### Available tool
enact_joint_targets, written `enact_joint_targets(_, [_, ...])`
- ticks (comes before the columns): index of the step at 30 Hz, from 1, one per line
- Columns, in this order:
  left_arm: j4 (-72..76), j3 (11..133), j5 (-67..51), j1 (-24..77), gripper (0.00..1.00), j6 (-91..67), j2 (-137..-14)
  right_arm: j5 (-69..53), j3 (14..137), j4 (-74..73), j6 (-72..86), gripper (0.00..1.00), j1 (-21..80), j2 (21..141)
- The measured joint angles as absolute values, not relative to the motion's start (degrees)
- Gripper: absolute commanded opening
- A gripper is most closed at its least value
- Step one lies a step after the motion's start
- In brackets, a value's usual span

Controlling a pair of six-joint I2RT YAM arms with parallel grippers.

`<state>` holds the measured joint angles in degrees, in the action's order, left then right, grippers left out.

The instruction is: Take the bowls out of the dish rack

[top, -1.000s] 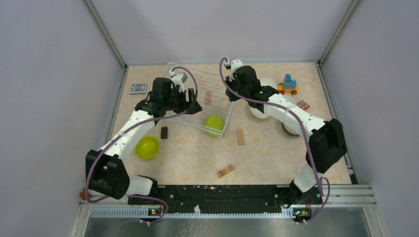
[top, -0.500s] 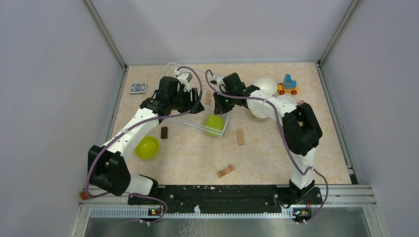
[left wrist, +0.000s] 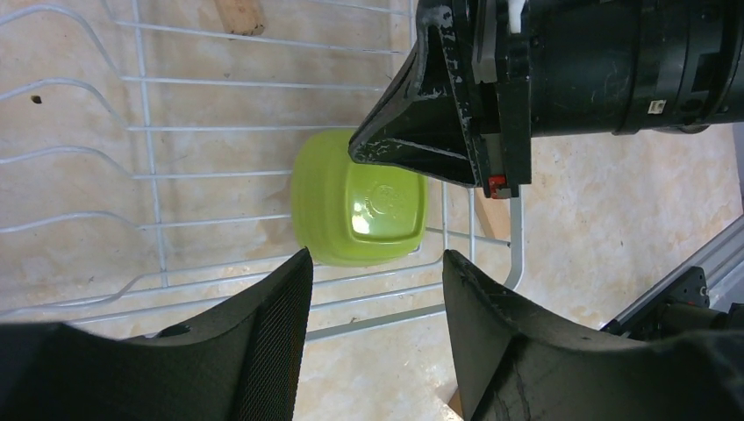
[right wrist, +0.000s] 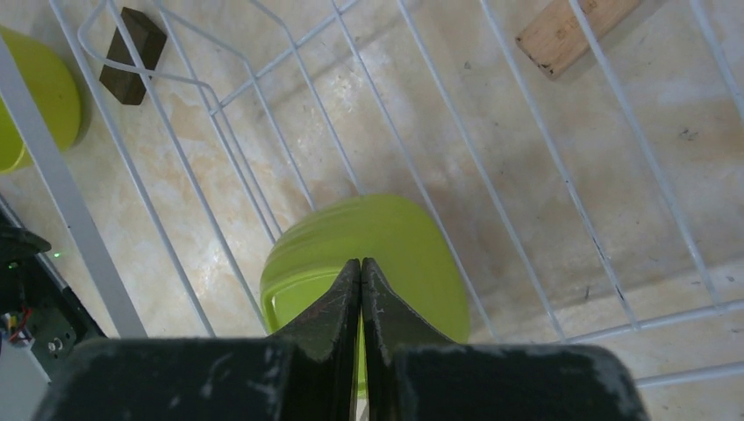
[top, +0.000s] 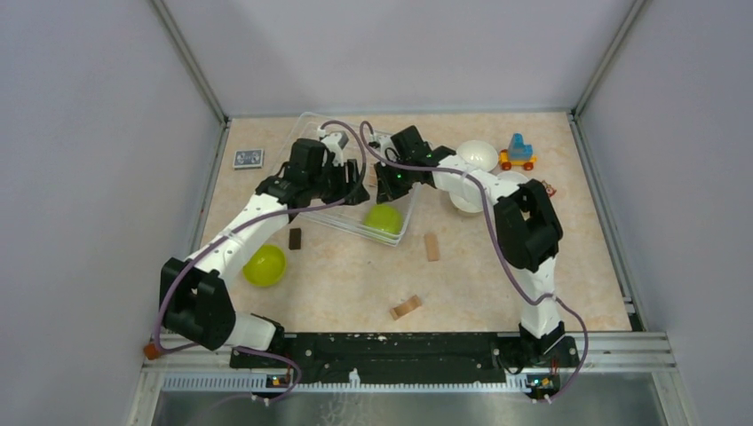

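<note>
1. Since a second ago the right arm has swung in from the far right side of the rack and folded at the elbow. The right gripper (right wrist: 361, 267) now hangs inside the rack's footprint, while the left arm has barely shifted.
2. The right jaws are pressed together with nothing between them. Their tips point down at a small lime-green bowl (left wrist: 351, 215) lying directly beneath them. Whether they touch it cannot be told.
3. The left gripper (left wrist: 375, 263) has its jaws spread wide and empty. The same bowl sits just beyond their opening, upside down with its base showing, so both grippers crowd one target.
4. That bowl rests on the floor of the pale wire dish rack (left wrist: 515, 246), in the corner nearest the left jaws' right-hand finger. It is the only bowl visible inside the rack.
5. Already unloaded, by the look of it: a second lime-green bowl (top: 265, 265) on the speckled beige table (top: 355, 284), well behind the left jaws toward that arm's base. Two white bowls (top: 477, 154) also sit outside the rack, behind the right jaws and partly hidden by that arm. A third white bowl can be partly made out behind the same arm.
6. So the task looks nearly finished — one bowl left to lift out. The right jaws would have to part before they could grip it; the left jaws are already set to close on it.
</note>
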<state>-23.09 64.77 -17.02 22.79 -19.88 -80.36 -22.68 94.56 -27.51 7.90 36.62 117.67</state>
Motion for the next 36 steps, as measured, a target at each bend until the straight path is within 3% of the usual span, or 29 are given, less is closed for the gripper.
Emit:
enact_joint_targets(18, [-22.13,64.77,-19.03,23.16,0.57,-20.93,-85.27,-17.10,100.92,-31.86,6.28,0.00,33.65,125.69])
enact_joint_targets(27, [-21.04,65.36,-24.82,23.51,0.46,-21.58,-87.70,-18.24,100.95,-32.86,5.96,0.00,33.63,125.91])
enact_joint_targets(31, [-20.91,65.36,-25.69,23.51,0.28,-22.02,-88.03,-18.31,100.97,-33.08,5.96,0.00,33.63,125.91])
enact_joint_targets(36, [-20.69,65.36,-25.30,23.51,0.27,-21.80,-88.03,-19.16,100.75,-33.39,5.72,0.00,33.63,124.75])
